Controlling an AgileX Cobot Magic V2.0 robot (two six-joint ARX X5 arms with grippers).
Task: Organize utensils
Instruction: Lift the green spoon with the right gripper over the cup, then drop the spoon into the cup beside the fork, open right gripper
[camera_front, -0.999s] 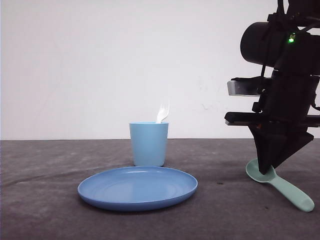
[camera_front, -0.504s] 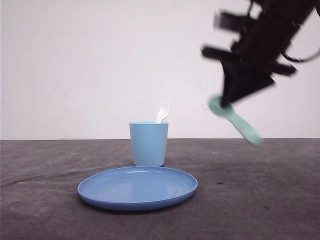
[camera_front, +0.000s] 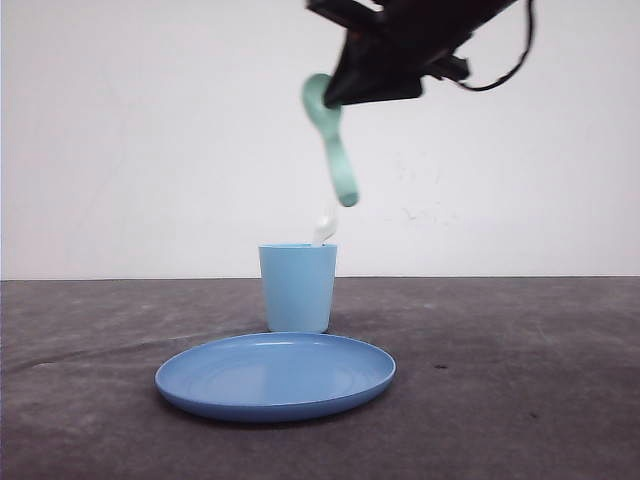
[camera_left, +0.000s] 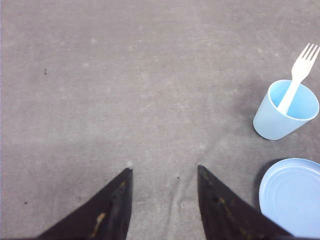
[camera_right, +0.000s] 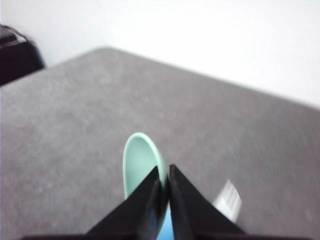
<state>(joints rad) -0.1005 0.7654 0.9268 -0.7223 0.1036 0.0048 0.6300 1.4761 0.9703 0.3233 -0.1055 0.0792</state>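
Grey table (camera_front: 90, 420), white wall behind. Left gripper (camera_left: 164, 175): jaws parted, empty. One plate (camera_front: 275, 375). One cup (camera_front: 298, 288) containing one fork (camera_front: 325, 226), upright. One spoon (camera_front: 332, 135), handle down, pinched by right gripper (camera_front: 335, 98) above cup.

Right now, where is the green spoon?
In the front view the green spoon hangs in the air, pinched by the right tool, handle pointing down just above the blue cup that holds the white fork.

Even bright light, right wrist blurred
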